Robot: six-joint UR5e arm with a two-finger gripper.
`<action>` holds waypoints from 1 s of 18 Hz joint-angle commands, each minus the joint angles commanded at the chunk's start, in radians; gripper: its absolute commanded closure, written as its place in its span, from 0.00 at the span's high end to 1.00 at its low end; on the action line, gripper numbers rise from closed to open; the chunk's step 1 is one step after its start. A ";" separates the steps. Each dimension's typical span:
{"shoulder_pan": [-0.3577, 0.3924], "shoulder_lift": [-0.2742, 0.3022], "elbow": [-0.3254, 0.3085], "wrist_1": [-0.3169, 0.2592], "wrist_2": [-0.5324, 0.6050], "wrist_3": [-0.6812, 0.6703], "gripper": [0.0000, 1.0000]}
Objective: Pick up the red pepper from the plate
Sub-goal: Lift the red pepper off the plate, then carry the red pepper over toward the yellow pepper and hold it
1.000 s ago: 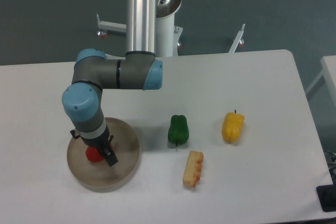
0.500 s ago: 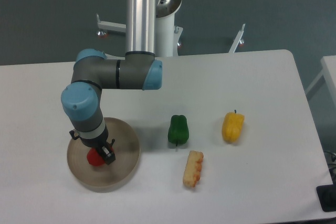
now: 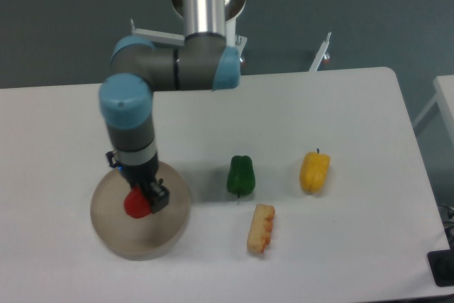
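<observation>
The claw is closed on the red pepper, its dark fingers pressed against the pepper's right side. The pepper hangs over the plate, left of the plate's centre, lifted well clear of the plate surface. The arm's wrist stands nearly upright above the plate's far half, with the blue-capped elbow joint over the desk beyond it.

The plate lies at the left near part of the desk, its near rim close to the desk's near edge and bare desk showing to its left. Just right of the plate rim, bare desk separates it from the green pepper. A yellow-orange food piece lies near-right of the green pepper, close beside it but apart. The yellow pepper stands further right, well apart from the plate. The desk's right edge runs beyond the yellow pepper, with open surface between.
</observation>
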 joint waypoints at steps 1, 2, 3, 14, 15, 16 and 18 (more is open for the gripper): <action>0.020 0.005 0.002 -0.026 0.000 0.003 0.21; 0.040 0.014 0.002 -0.052 -0.003 0.014 0.21; 0.066 0.019 0.002 -0.078 -0.005 0.050 0.21; 0.333 0.052 0.049 -0.324 0.037 0.515 0.21; 0.344 0.048 0.057 -0.330 0.058 0.559 0.21; 0.356 0.037 0.063 -0.342 0.087 0.639 0.21; 0.367 0.020 0.069 -0.341 0.097 0.681 0.22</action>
